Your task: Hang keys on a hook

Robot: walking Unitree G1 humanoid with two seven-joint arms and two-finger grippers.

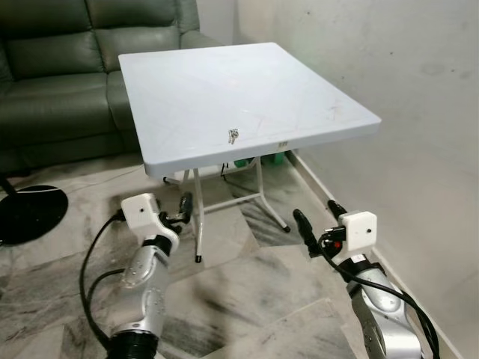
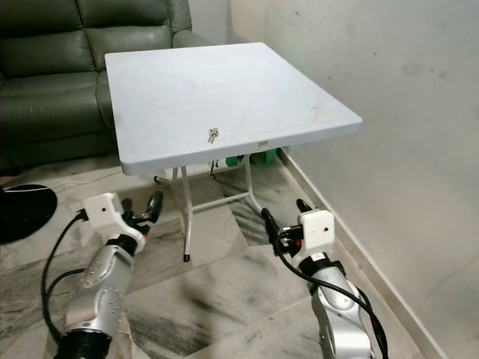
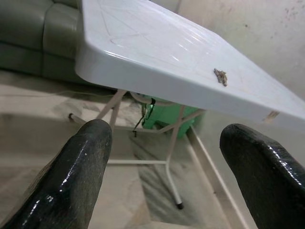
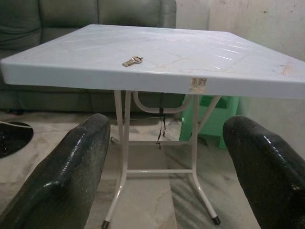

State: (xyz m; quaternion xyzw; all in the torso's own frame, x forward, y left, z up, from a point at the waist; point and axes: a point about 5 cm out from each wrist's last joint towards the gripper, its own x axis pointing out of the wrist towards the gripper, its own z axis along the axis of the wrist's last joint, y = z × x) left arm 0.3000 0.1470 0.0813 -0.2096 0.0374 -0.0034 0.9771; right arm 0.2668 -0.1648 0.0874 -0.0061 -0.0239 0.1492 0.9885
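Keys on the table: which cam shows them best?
Right wrist view: the keys lie near the white table's front edge, seen close and level, shape readable. Left wrist view gives a small side-on blob. Both eye views show a tiny speck from above, useful only for position.

sticker on table (image 4: 197, 85) edge too blurred to read

White folding table (image 1: 299, 90) on a marbled tile floor (image 1: 247, 299). Keys (image 1: 233, 135) lie on the tabletop near its front edge, just beside a small label (image 4: 197, 84) on that edge.
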